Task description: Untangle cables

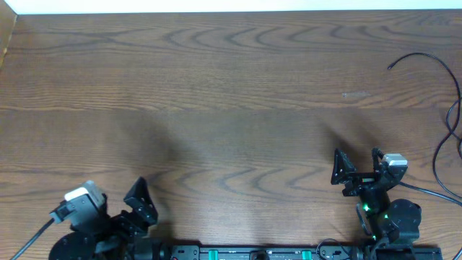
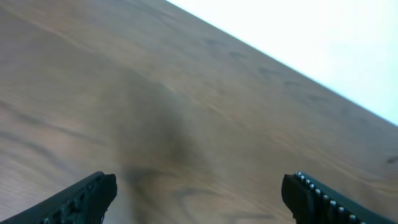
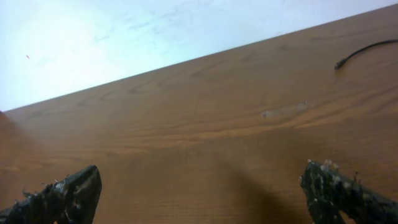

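One thin black cable [image 1: 453, 108] lies at the table's far right edge. Its small plug end points left and its length curls down and off the frame. The plug end also shows in the right wrist view [image 3: 364, 51] at the upper right. No white cable or tangle is in view. My left gripper [image 1: 137, 206] is open and empty at the front left; its wrist view [image 2: 199, 193] shows only bare wood between the fingers. My right gripper [image 1: 357, 162] is open and empty at the front right, well short of the cable; it also shows in its wrist view [image 3: 199, 190].
The brown wooden table [image 1: 216, 94] fills the view. Its far edge meets a white wall. A faint pale scuff [image 3: 285, 110] marks the wood ahead of the right gripper. The arm bases and their thick black wires sit along the front edge.
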Controlling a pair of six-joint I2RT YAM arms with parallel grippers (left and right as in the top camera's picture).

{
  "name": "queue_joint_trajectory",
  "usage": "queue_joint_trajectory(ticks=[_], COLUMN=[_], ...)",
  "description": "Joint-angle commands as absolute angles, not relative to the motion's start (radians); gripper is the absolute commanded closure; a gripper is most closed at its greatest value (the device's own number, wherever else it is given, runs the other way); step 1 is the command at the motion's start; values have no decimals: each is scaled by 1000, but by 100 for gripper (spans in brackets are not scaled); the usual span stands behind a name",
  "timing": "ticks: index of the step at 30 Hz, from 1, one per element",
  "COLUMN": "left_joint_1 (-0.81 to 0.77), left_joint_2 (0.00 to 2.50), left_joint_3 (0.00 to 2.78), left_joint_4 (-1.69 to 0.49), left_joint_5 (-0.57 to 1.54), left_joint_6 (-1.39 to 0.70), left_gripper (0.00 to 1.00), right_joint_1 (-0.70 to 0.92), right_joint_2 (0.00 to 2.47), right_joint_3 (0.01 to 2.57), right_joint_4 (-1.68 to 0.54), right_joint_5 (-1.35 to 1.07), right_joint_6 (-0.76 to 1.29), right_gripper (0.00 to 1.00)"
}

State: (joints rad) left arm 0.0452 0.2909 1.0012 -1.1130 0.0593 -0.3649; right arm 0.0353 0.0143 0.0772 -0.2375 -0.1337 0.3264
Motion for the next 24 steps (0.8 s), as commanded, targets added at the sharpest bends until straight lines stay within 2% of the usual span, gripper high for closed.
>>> queue_joint_trajectory(ticks=[1, 11, 14, 24], left_joint_1=[49, 49, 49, 49], left_joint_2=[242, 228, 228, 228], left_joint_3=[950, 823, 747, 453], left_joint_4=[-1095, -1036, -911, -456], left_joint_5=[148, 150, 231, 367], left_joint_6=[-370, -343, -238, -146], left_gripper=[9, 9, 9, 9], right_joint_1=[42, 42, 42, 42], right_joint_2=[5, 5, 5, 5], right_joint_3=[75, 75, 75, 75], right_joint_4=[-238, -238, -238, -238], right_joint_5=[-126, -126, -126, -126], right_joint_6=[332, 332, 332, 333], right_gripper=[1, 1, 1, 1])
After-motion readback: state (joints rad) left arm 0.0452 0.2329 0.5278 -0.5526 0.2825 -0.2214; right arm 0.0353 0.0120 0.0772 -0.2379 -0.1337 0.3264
